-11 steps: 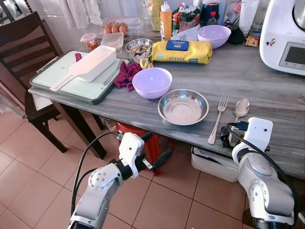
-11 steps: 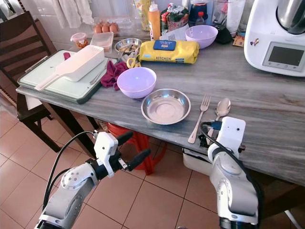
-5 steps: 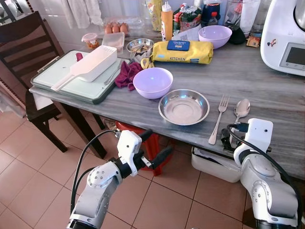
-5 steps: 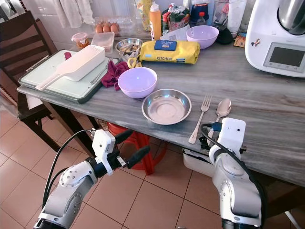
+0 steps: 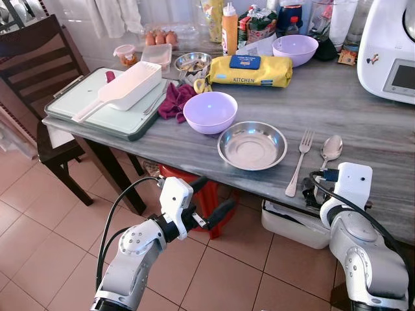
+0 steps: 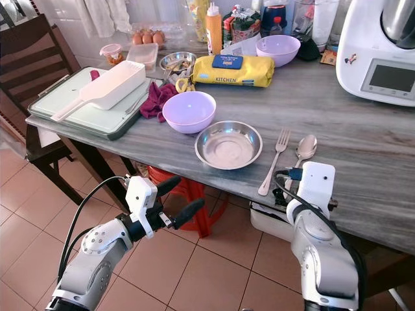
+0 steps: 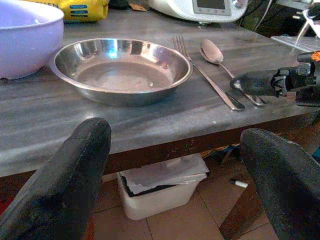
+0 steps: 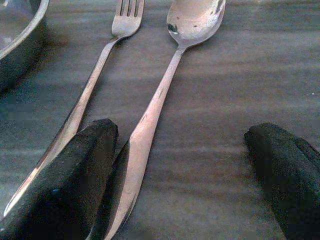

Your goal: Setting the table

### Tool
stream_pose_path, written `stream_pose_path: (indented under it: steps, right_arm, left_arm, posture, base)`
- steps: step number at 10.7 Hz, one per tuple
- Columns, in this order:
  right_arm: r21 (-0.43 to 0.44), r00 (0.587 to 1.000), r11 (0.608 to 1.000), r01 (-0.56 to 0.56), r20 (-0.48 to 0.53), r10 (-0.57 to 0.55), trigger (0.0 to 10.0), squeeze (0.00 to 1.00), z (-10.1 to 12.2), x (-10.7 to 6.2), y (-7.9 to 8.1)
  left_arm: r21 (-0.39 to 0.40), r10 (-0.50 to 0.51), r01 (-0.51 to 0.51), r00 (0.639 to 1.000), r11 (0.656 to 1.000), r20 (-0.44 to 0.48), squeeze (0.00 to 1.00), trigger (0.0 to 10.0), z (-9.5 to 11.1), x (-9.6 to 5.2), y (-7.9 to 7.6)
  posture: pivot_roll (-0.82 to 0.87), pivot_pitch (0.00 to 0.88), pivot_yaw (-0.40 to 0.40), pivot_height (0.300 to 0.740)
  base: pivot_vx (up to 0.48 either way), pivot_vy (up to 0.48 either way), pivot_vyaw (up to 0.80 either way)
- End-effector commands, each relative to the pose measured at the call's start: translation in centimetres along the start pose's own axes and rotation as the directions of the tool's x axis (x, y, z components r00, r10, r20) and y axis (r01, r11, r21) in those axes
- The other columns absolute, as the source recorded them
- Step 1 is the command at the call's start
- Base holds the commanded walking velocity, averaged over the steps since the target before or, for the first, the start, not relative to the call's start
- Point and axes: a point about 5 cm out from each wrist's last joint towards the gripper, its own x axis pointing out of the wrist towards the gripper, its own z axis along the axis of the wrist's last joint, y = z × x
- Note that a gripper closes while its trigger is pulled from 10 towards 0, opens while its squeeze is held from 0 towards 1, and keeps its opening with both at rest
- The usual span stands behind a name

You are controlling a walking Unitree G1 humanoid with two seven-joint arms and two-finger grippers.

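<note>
Cutlery is laid out on the grey table [image 5: 363, 110]: a fork [image 5: 298, 162] and a spoon [image 5: 327, 154] are placed side by side just right of a steel plate [image 5: 252, 144], with a lavender bowl [image 5: 209, 111] beyond it. The right gripper [image 8: 175, 185] is held low at the table's near edge, its fingers [image 8: 75, 175] spread apart around the spoon handle's end. The left gripper [image 5: 211, 197] is held bent just in front of the table edge, fingers parted, pointed toward the plate.
</note>
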Motion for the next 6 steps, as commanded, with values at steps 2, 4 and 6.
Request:
stream_pose_path:
  steps: [2, 4, 6]
  right_arm:
    - [-0.008, 0.996, 0.999, 0.041, -0.083, -0.042, 10.0, 0.0, -1.56, -0.2, -0.84]
    - [-0.006, 0.996, 0.999, 0.046, -0.082, -0.047, 10.0, 0.0, -1.49, -0.32, -1.04]
    - [-0.009, 0.995, 0.998, 0.057, -0.08, -0.057, 10.0, 0.0, -1.36, -0.4, -1.28]
  left_arm:
    - [0.012, -0.001, 0.001, 1.0, 1.0, 0.0, 0.0, 10.0, 0.28, 0.01, 0.26]
    - [0.013, -0.002, 0.002, 1.0, 1.0, -0.001, 0.0, 10.0, 0.31, 0.02, 0.27]
    - [0.014, -0.004, 0.004, 1.0, 1.0, -0.004, 0.0, 10.0, 0.27, 0.04, 0.29]
  posture:
    - [-0.2, 0.103, 0.106, 0.74]
    - [-0.2, 0.103, 0.109, 0.74]
    - [-0.2, 0.104, 0.109, 0.74]
  base:
    - [0.0, 0.0, 0.0]
    - [0.0, 0.0, 0.0]
    - [0.0, 0.0, 0.0]
